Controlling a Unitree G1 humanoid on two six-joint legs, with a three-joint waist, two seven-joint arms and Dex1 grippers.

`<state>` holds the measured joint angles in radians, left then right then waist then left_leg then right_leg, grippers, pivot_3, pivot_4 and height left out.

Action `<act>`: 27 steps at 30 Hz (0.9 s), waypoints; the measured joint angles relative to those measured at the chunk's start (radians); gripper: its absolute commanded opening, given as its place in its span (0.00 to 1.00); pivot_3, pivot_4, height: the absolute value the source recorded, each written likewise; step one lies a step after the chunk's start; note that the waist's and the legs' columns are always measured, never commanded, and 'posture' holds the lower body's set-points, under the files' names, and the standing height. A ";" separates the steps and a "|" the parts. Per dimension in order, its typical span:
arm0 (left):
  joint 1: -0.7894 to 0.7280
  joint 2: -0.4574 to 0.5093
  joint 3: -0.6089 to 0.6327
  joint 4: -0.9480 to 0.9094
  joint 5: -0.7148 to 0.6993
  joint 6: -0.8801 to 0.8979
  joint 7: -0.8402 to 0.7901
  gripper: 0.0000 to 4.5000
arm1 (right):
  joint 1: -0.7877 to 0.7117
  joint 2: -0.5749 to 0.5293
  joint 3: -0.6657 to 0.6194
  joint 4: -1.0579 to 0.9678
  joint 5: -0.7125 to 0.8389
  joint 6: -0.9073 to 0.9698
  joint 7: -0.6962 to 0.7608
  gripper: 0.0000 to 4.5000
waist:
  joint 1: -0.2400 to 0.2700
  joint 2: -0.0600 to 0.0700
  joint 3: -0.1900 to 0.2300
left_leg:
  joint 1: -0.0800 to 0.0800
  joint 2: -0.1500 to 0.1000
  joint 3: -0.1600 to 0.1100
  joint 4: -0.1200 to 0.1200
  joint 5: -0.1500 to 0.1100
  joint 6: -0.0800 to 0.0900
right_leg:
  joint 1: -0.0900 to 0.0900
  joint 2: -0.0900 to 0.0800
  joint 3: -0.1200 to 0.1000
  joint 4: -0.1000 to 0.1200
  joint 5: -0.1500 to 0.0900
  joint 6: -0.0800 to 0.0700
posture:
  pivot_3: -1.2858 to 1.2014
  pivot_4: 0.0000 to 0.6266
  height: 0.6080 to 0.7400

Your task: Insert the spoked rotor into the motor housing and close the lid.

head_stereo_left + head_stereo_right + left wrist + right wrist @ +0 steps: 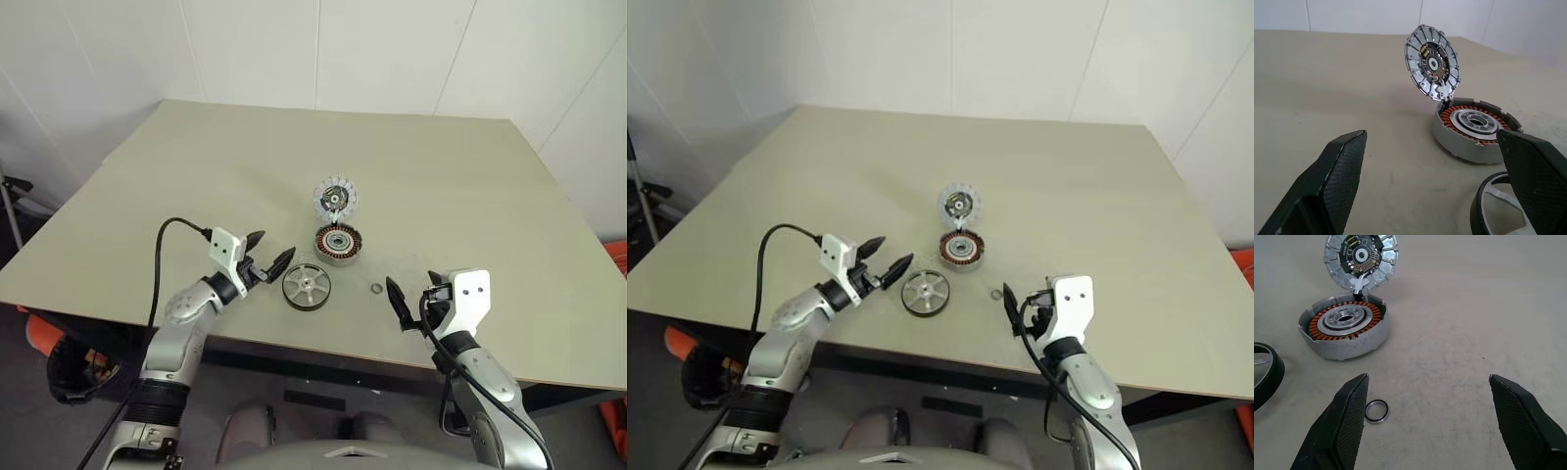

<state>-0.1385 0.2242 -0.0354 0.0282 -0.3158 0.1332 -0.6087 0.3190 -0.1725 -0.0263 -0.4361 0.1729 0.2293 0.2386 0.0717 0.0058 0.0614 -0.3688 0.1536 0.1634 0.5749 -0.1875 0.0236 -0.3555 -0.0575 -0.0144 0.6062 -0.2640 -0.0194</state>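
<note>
Nothing done: spoked rotor (307, 287) lies on table (196, 176) beside motor housing (339, 243), lid (336, 199) up; left gripper (269, 253) and right gripper (396, 300) both spread, empty.

Both arms reach forward, forearms low. The left claw (268, 258) points forward and toward the right, about level, its two black fingers (1337, 181) spread wide with nothing between them. The right claw (407, 297) points forward, tipped slightly down, fingers (1347, 423) likewise spread wide and empty
</note>
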 measured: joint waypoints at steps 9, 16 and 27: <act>0.008 0.015 -0.012 0.016 0.016 -0.053 -0.043 1.00 | -0.009 -0.025 0.011 0.002 -0.018 0.010 0.001 0.99 | 0.000 0.000 0.000 | 0.000 0.000 0.000 0.000 0.000 0.000 | 0.000 0.000 0.000 0.000 0.000 0.000 | 0.52 0.00 1.00; 0.019 0.030 -0.012 0.069 0.032 -0.094 -0.067 1.00 | -0.018 -0.035 0.022 0.017 -0.031 0.014 0.009 0.99 | 0.000 0.000 0.000 | 0.000 0.000 0.000 0.000 0.000 0.000 | 0.000 0.000 0.000 0.000 0.001 -0.001 | 0.52 0.00 1.00; -0.002 0.008 -0.013 0.097 0.057 -0.112 -0.052 1.00 | -0.034 -0.062 0.037 0.000 -0.048 0.142 0.000 0.99 | 0.000 0.000 0.000 | 0.001 0.000 0.000 0.000 0.000 0.000 | 0.000 0.000 0.000 0.000 0.002 -0.004 | 0.52 0.00 1.00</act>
<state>-0.1408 0.2323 -0.0488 0.1252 -0.2593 0.0209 -0.6610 0.2847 -0.2350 0.0106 -0.4356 0.1248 0.3718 0.2383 0.0718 0.0059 0.0614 -0.3682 0.1536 0.1635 0.5748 -0.1874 0.0235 -0.3550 -0.0574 -0.0144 0.6065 -0.2616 -0.0236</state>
